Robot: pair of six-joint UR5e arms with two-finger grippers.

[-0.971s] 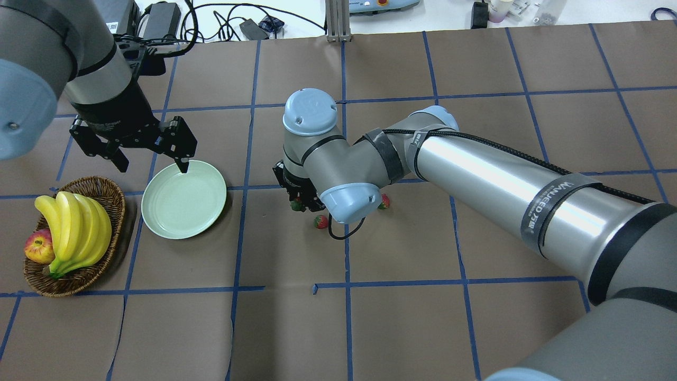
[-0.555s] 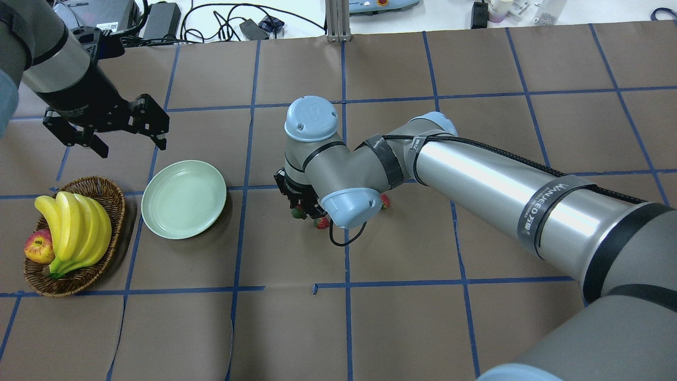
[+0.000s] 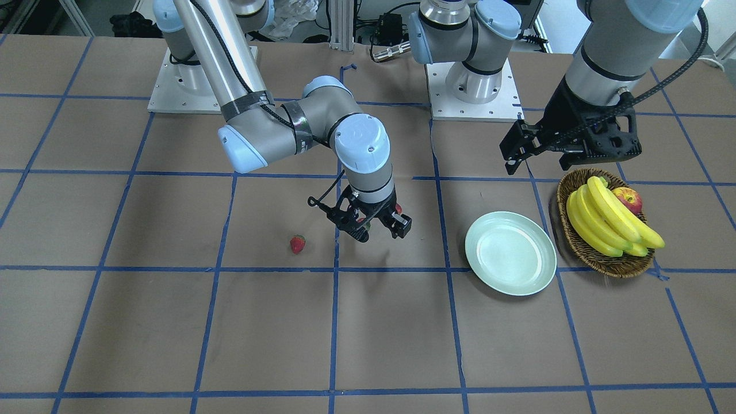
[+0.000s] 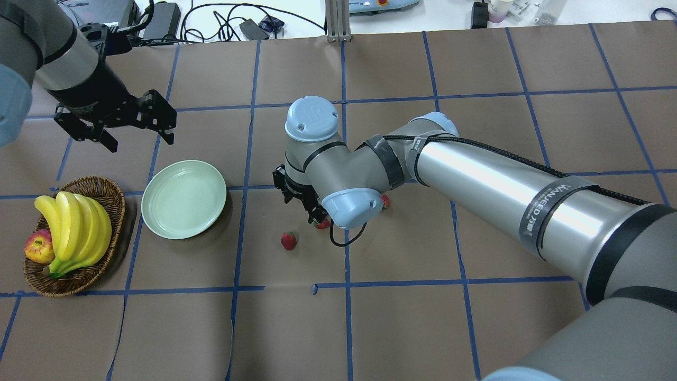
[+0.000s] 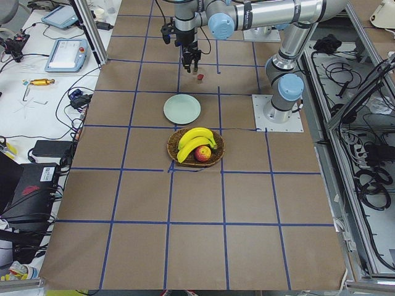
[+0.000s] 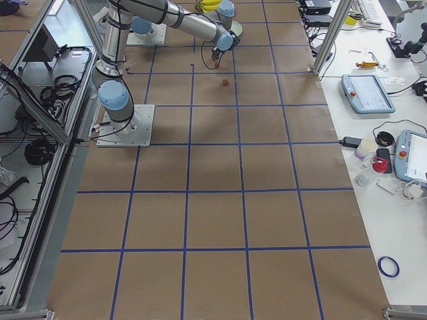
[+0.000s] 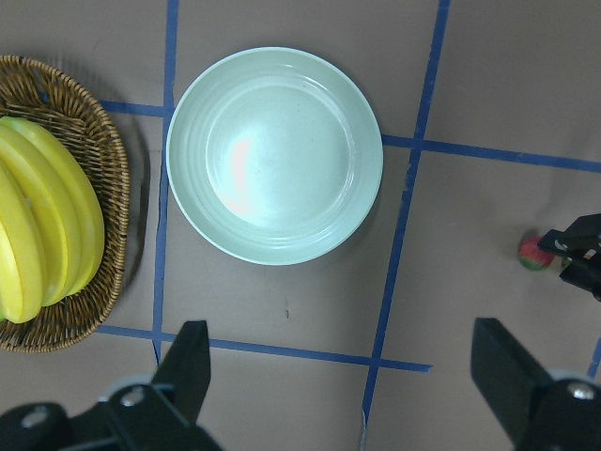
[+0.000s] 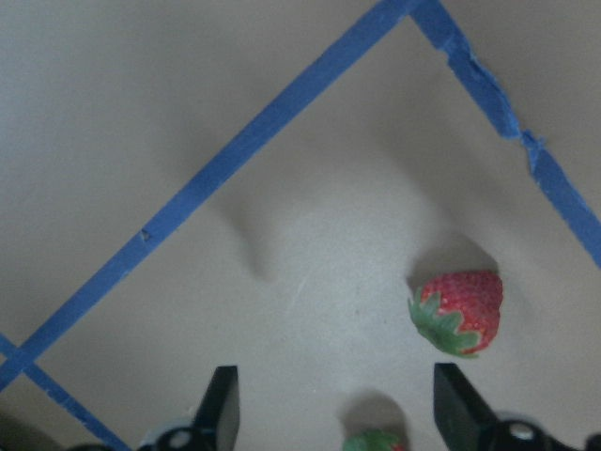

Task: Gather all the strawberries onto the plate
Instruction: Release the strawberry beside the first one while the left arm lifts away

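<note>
On the brown-papered table (image 4: 423,328), three strawberries are lying, all of them outside the single plate (image 4: 183,199). The nearest strawberry (image 4: 288,241) is sitting in the open, just left of the right arm's wrist and nearer the robot. The second strawberry (image 4: 322,224) is peeking out from under that wrist. The third strawberry (image 4: 385,200) is showing half-hidden at the wrist's right side.

The pale green plate is resting well to the left of the berries and is holding nothing. Just left of the plate, one wicker basket (image 4: 106,185) is carrying one bunch of bananas (image 4: 74,227) and one apple (image 4: 38,247).

The right gripper (image 8: 338,395) is hanging low over the berries with its fingers spread apart, gripping nothing; one berry is showing between them at the bottom edge of the wrist view. The left gripper (image 4: 140,142) is hovering beyond the plate's far edge, spread wide and carrying nothing.
</note>
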